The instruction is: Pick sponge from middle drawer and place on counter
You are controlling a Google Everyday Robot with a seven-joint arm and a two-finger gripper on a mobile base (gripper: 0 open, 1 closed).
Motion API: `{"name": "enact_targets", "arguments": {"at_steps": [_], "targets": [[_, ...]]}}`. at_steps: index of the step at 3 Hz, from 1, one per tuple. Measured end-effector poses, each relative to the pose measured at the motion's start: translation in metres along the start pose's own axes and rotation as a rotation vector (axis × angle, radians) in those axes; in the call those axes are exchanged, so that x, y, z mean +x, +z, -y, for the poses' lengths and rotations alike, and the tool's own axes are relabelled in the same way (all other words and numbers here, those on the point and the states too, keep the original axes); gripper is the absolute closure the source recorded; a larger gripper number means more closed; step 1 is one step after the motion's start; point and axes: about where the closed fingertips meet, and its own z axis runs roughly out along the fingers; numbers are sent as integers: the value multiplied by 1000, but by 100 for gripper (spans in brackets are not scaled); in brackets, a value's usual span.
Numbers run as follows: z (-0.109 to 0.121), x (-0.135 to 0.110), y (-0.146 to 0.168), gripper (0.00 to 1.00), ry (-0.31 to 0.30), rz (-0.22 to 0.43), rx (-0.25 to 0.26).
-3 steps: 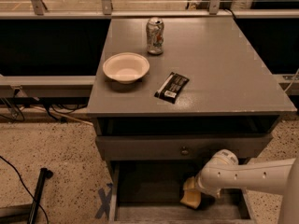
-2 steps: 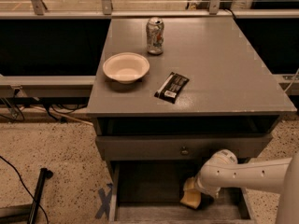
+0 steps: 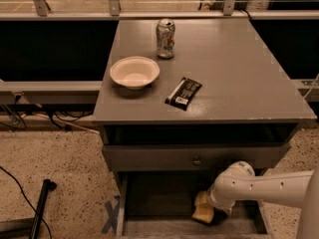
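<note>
The middle drawer (image 3: 154, 200) is pulled out below the grey front panel with the round knob (image 3: 197, 160). The pale yellow sponge (image 3: 203, 213) lies on the drawer floor at the right of centre. My gripper (image 3: 205, 202) reaches in from the right on the white arm (image 3: 264, 185) and sits right at the sponge's top, touching or just over it. The arm's wrist hides part of the gripper. The grey counter (image 3: 239, 78) spreads above the drawers.
On the counter stand a white bowl (image 3: 134, 72) at the left, a drinks can (image 3: 165, 38) at the back and a black packet (image 3: 183, 93) near the front edge. A black pole (image 3: 40, 208) and cables lie on the speckled floor at the left.
</note>
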Motion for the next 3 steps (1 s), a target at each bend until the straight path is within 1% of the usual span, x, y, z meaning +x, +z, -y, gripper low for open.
{"name": "enact_targets", "arguments": {"at_steps": [1, 2, 3], "targets": [[1, -2, 1, 23, 2, 7, 18], [4, -3, -1, 41, 4, 11, 52], [7, -4, -9, 65, 13, 11, 123]]}}
